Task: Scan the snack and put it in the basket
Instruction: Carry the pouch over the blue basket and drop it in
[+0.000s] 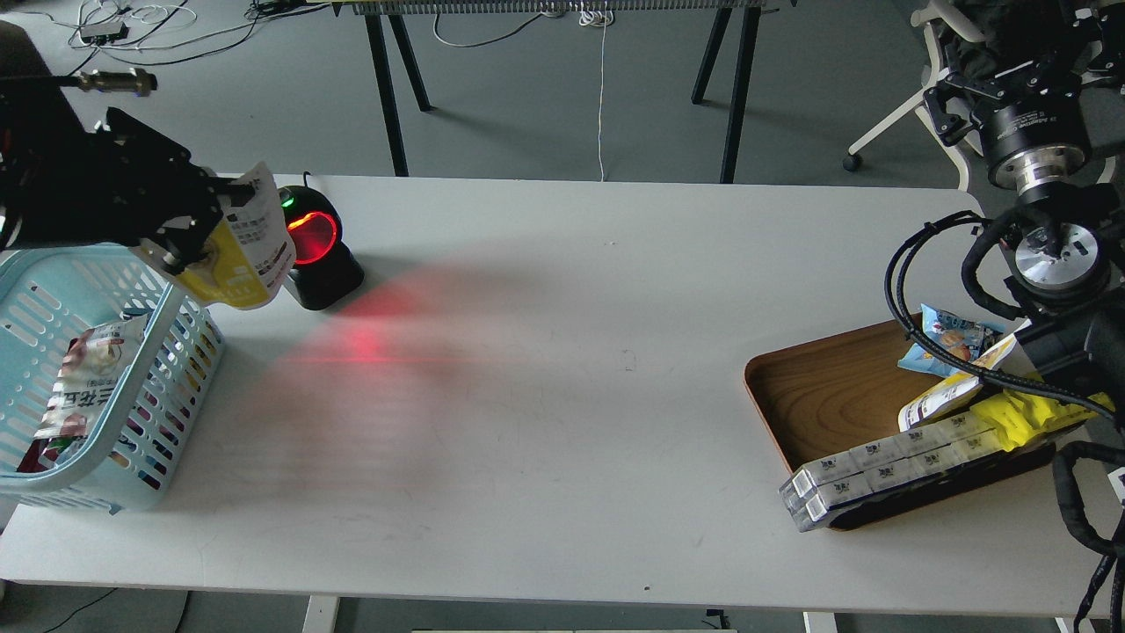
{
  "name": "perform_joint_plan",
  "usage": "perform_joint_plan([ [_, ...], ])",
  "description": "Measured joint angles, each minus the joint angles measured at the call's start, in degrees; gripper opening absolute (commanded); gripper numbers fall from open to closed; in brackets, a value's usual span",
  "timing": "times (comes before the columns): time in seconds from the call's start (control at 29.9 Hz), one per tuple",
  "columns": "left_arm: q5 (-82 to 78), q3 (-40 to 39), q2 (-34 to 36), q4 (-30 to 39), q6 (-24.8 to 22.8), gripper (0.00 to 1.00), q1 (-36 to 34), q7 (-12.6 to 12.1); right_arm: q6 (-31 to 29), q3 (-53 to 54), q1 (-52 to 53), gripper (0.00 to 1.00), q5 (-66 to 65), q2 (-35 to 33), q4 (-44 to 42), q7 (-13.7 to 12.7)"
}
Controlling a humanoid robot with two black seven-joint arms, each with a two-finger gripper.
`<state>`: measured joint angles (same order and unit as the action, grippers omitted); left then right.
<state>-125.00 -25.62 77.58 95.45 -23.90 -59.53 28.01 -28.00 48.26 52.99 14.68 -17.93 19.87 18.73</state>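
One snack (249,251) in left end effector (211,220), beside one basket (132,492).

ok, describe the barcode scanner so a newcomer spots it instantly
Start at the light blue basket on the white table's left end. Just beyond its far right corner, behind the yellow-and-white pouch held by the left pincer, sits a small black scanner. It alone glows: red window, green light on top.

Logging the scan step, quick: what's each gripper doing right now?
Left gripper: closed on the snack.
Right gripper: cannot be told, jaws too dark.
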Motion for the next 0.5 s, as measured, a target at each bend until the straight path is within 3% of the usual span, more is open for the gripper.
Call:
perform_joint_plan([
  [0.33, 0.0, 1.06, 11.15, 0.26, 1.79, 0.0, 0.1, 0.0, 0.0, -0.09, 0.03, 0.99, 0.0, 0.0, -0.01, 0.0],
  [0.5, 0.0, 5.76, 15.43, -0.32, 4.87, 0.0, 0.12, 0.0, 0.0, -0.05, 0.08, 0.99, 0.0, 0.23, -0.01, 0.0],
])
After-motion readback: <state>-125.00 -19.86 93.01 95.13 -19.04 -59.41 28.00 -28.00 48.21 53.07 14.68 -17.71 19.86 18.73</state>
